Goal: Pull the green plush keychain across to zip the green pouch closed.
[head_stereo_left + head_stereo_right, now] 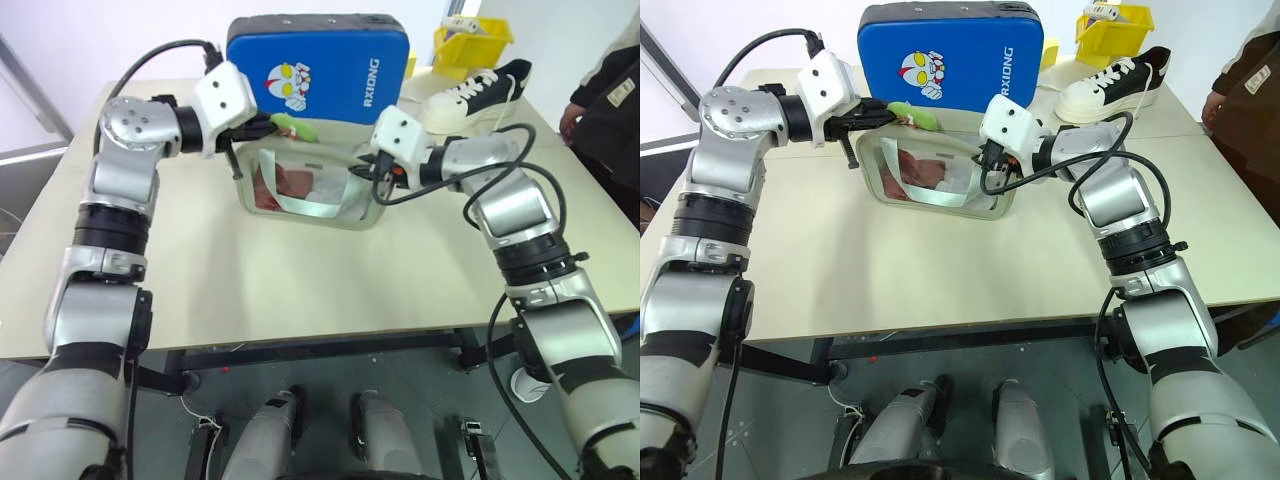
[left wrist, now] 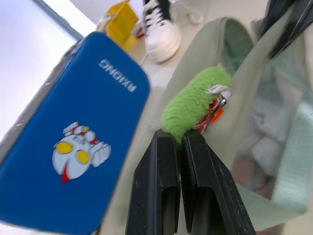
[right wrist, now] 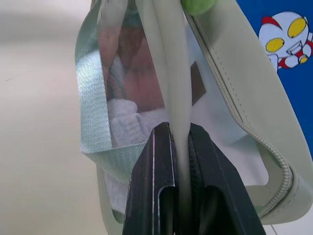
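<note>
Head pair: high up, angled forward and down over both arms onto the table [image 1: 300, 290]; the two eyes sit just side by side and share nearly everything.
Left wrist: right in close, sighting along its fingers [image 2: 161, 186] past the keychain [image 2: 193, 103] toward the blue case [image 2: 73, 147].
Right wrist: tight too, looking along its fingers [image 3: 156, 186] up the pouch [image 3: 230, 98].
Shared: pouch, keychain and case appear in both wrist views and the head pair.
</note>
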You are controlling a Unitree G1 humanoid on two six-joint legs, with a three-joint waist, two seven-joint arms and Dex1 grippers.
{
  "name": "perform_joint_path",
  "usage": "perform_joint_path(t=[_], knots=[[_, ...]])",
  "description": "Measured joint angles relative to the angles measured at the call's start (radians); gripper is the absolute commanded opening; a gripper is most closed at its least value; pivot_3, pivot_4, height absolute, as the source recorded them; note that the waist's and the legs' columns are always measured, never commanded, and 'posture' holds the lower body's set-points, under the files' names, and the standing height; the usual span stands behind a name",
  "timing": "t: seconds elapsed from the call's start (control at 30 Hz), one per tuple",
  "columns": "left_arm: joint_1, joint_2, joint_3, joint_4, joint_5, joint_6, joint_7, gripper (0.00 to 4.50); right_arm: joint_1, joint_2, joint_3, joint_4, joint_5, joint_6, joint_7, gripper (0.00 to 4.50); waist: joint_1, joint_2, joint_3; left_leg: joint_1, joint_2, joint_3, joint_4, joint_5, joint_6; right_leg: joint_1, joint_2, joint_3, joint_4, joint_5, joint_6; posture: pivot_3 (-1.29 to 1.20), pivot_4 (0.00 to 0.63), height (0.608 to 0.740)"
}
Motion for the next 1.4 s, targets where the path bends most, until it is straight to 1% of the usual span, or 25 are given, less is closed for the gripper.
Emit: perform_joint_path(t=[0.03, 0.07, 0.2, 0.23, 0.33, 0.4, 0.47, 0.57, 0.67, 0.77, 0.9, 1.03, 1.07, 1.1, 1.2, 1.3, 1.33, 1.4], knots=[[0.000, -0.007, 0.000, 0.017, 0.005, -0.007, 0.017, 1.06, 0.000, 0.002, 0.000, 0.000, 0.000, 0.000, 0.000, 0.00, 0.000, 0.000, 0.000, 0.000, 0.000, 0.000, 0.000, 0.000, 0.000, 0.000, 0.000, 0.000, 0.000, 0.000, 0.000, 0.00, 0.150, 0.740], [0.000, -0.011, 0.000, 0.030, 0.007, -0.009, 0.027, 1.53, 0.000, 0.004, 0.000, 0.000, 0.000, 0.000, 0.000, 0.00, -0.001, 0.000, 0.000, 0.000, 0.000, 0.000, 0.000, 0.000, 0.000, 0.000, 0.000, 0.000, 0.000, 0.000, 0.000, 0.00, 0.150, 0.740], [-0.023, 0.006, 0.000, 0.045, -0.002, 0.023, 0.003, 3.64, 0.000, 0.006, 0.000, 0.000, 0.000, 0.000, 0.001, 0.00, -0.003, 0.000, 0.000, 0.000, 0.000, 0.000, 0.000, 0.000, 0.000, -0.001, 0.000, 0.000, 0.000, 0.000, 0.000, 0.00, 0.150, 0.740], [-0.036, 0.017, 0.001, 0.044, -0.010, 0.036, -0.013, 4.08, 0.000, 0.005, 0.000, 0.000, 0.000, 0.000, 0.002, 0.00, -0.003, 0.000, 0.000, 0.000, 0.000, 0.000, 0.000, 0.000, 0.000, -0.001, 0.000, 0.000, 0.000, 0.000, 0.000, 0.00, 0.150, 0.740], [-0.050, 0.073, 0.004, 0.019, -0.037, 0.080, -0.082, 4.08, -0.003, 0.005, 0.000, 0.000, 0.000, -0.002, 0.002, 0.00, -0.007, 0.000, 0.000, 0.000, 0.000, 0.000, -0.001, 0.000, 0.000, -0.001, 0.000, 0.000, 0.000, 0.000, 0.000, 0.00, 0.150, 0.740], [-0.047, 0.148, 0.004, -0.012, -0.058, 0.125, -0.167, 4.08, -0.004, 0.003, 0.000, 0.002, 0.000, -0.009, 0.002, 0.00, -0.012, 0.000, 0.000, -0.001, 0.000, 0.000, -0.002, 0.000, 0.001, -0.002, 0.001, 0.000, 0.000, 0.000, 0.000, 0.00, 0.150, 0.740], [-0.047, 0.229, 0.008, -0.018, -0.063, 0.142, -0.218, 4.08, -0.004, 0.000, 0.000, 0.007, 0.000, -0.018, 0.005, 0.00, -0.016, 0.000, 0.000, 0.000, 0.000, 0.000, -0.002, 0.000, 0.000, -0.002, 0.000, 0.000, 0.000, 0.000, 0.000, 0.00, 0.150, 0.740], [-0.042, 0.272, 0.017, -0.006, -0.063, 0.144, -0.235, 4.08, -0.004, -0.006, 0.000, 0.012, 0.000, -0.022, 0.013, 0.00, -0.009, 0.000, 0.000, 0.000, 0.000, 0.000, -0.002, 0.000, 0.000, -0.001, 0.001, 0.000, 0.000, 0.000, 0.000, 0.00, 0.150, 0.740], [0.014, 0.269, 0.021, -0.025, -0.075, 0.163, -0.249, 4.08, -0.004, -0.006, 0.000, 0.013, 0.000, -0.023, 0.022, 0.00, -0.002, 0.000, 0.000, 0.001, 0.000, 0.000, -0.001, 0.000, 0.000, 0.000, 0.001, 0.000, 0.000, 0.000, 0.000, 0.00, 0.150, 0.740], [0.070, 0.216, 0.018, -0.022, -0.074, 0.166, -0.226, 4.08, -0.004, -0.006, 0.000, 0.013, 0.000, -0.024, 0.027, 0.00, 0.001, 0.000, 0.000, 0.000, 0.000, 0.000, -0.001, 0.000, 0.000, 0.000, 0.001, 0.000, 0.000, 0.000, 0.000, 0.00, 0.150, 0.740], [0.081, 0.159, 0.008, -0.021, -0.070, 0.156, -0.186, 4.08, -0.004, -0.006, 0.000, 0.013, 0.000, -0.024, 0.034, 0.00, -0.003, 0.000, 0.000, 0.000, 0.000, 0.000, -0.001, 0.000, 0.000, -0.001, 0.000, 0.000, 0.000, 0.000, 0.000, 0.00, 0.150, 0.740], [0.075, 0.108, 0.005, 0.027, -0.058, 0.127, -0.133, 4.08, -0.004, -0.006, 0.000, 0.007, 0.000, -0.022, 0.040, 0.00, -0.004, 0.000, 0.000, 0.000, 0.000, 0.000, -0.001, 0.000, 0.000, -0.001, 0.000, 0.000, 0.000, 0.000, 0.000, 0.00, 0.150, 0.740], [0.075, 0.096, 0.000, 0.038, -0.056, 0.123, -0.133, 3.55, -0.004, -0.006, 0.000, 0.006, 0.000, -0.021, 0.041, 0.00, -0.004, 0.000, 0.000, 0.000, 0.000, 0.000, -0.001, 0.000, 0.000, -0.001, 0.000, 0.000, 0.000, 0.000, 0.000, 0.00, 0.150, 0.740], [0.075, 0.091, 0.000, 0.041, -0.056, 0.122, -0.135, 3.25, -0.004, -0.006, 0.000, 0.006, 0.000, -0.021, 0.041, 0.00, -0.004, 0.000, 0.000, 0.000, 0.000, 0.000, -0.001, 0.000, 0.000, -0.001, 0.001, 0.000, 0.000, 0.000, 0.000, 0.00, 0.150, 0.740], [0.072, 0.089, 0.000, 0.044, -0.058, 0.122, -0.146, 1.77, -0.004, -0.006, 0.000, 0.005, 0.000, -0.020, 0.042, 0.00, -0.004, 0.000, 0.000, 0.000, 0.000, 0.000, -0.001, 0.000, 0.000, -0.001, 0.000, 0.000, 0.000, 0.000, 0.000, 0.00, 0.150, 0.740], [0.069, 0.094, 0.002, 0.044, -0.059, 0.122, -0.160, 0.12, -0.004, -0.006, 0.000, 0.005, -0.001, -0.019, 0.042, 0.00, -0.003, 0.000, 0.000, 0.000, 0.000, 0.000, -0.001, 0.000, 0.000, -0.001, 0.000, 0.000, 0.000, 0.000, 0.000, 0.00, 0.150, 0.740], [0.070, 0.093, 0.002, 0.044, -0.059, 0.123, -0.162, 0.06, -0.004, -0.006, 0.000, 0.005, -0.001, -0.018, 0.041, 0.00, -0.003, 0.000, 0.000, 0.000, 0.000, 0.000, -0.001, 0.000, 0.000, -0.001, 0.000, 0.000, 0.000, 0.000, 0.000, 0.00, 0.150, 0.740], [0.070, 0.093, 0.002, 0.042, -0.064, 0.128, -0.165, 0.06, -0.004, -0.006, 0.000, 0.005, -0.001, -0.017, 0.040, 0.00, -0.003, 0.000, 0.000, 0.000, 0.000, 0.000, -0.001, 0.000, 0.000, -0.001, 0.000, 0.000, 0.000, 0.000, 0.000, 0.00, 0.150, 0.740]])
